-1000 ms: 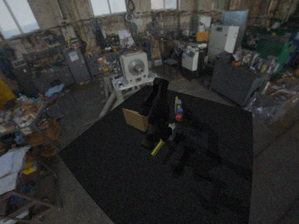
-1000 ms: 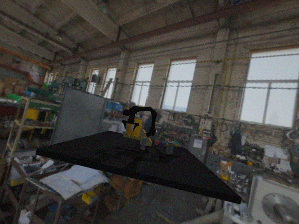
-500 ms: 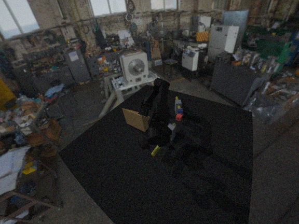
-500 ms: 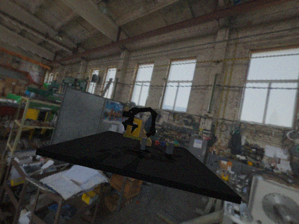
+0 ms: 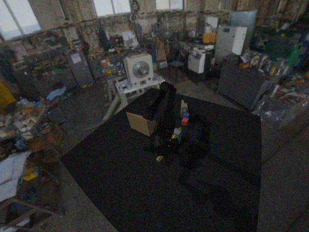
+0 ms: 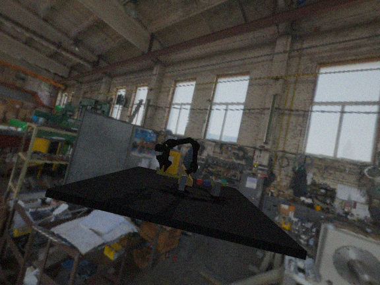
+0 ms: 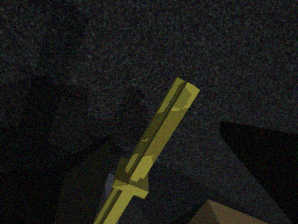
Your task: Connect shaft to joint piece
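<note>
The yellow second shaft (image 7: 161, 129) (image 5: 159, 158) (image 6: 167, 173) runs through a grey block (image 5: 177, 132) (image 6: 182, 182); a collar (image 7: 131, 188) sits on it near the block. The joint piece shows as a red part (image 5: 185, 121) (image 6: 199, 181) and a blue part (image 5: 185, 115) (image 6: 207, 182) on the end of the fixed shaft, which sits in the other grey block (image 5: 184, 108) (image 6: 216, 189). My gripper (image 5: 161, 143) (image 6: 163, 165) is open and empty. It hangs above the free end of the second shaft, apart from it. The fingertips do not show clearly in the wrist view.
A cardboard box (image 5: 140, 123) (image 7: 227, 215) stands just left of the arm. The black table (image 5: 120, 188) (image 6: 231, 224) ends in edges on all sides, with workshop clutter beyond.
</note>
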`<state>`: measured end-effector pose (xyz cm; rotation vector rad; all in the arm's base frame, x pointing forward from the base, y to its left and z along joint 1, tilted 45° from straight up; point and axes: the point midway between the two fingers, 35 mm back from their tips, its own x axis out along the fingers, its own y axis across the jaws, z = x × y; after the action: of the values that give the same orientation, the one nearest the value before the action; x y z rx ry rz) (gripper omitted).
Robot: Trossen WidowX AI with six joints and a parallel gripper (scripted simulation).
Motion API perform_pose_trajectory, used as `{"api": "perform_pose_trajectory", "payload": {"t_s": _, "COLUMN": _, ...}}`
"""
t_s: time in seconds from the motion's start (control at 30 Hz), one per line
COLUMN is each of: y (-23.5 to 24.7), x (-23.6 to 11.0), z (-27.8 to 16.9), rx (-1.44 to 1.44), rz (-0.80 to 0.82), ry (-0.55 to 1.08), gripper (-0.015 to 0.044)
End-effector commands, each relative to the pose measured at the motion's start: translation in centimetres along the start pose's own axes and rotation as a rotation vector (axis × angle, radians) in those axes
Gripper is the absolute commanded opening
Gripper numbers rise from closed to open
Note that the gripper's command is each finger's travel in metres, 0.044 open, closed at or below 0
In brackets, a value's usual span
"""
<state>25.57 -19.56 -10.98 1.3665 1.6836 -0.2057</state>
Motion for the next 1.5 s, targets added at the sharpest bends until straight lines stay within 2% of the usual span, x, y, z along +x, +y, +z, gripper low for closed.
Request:
{"api": "perform_pose_trajectory", "payload": {"t_s": 0.0, "y": 0.0, "x": 0.7, "z": -0.1, "rx": 0.135, "rz": 0.003, "ry": 0.002, "gripper": 0.0440}}
{"api": "perform_pose_trajectory", "payload": {"t_s": 0.47, "y": 0.0, "x": 2.7, "z": -0.2, "rx": 0.600, "rz": 0.000, "ry": 0.005, "gripper": 0.0440}}
{"api": "perform_pose_trajectory", "payload": {"t_s": 1.37, "y": 0.1, "x": 5.8, "z": -0.3, "rx": 0.606, "rz": 0.001, "ry": 0.006, "gripper": 0.0440}}
{"api": "perform_pose_trajectory", "payload": {"t_s": 1.47, "y": 0.1, "x": 5.8, "z": -0.3, "rx": 0.606, "rz": 0.001, "ry": 0.006, "gripper": 0.0361}}
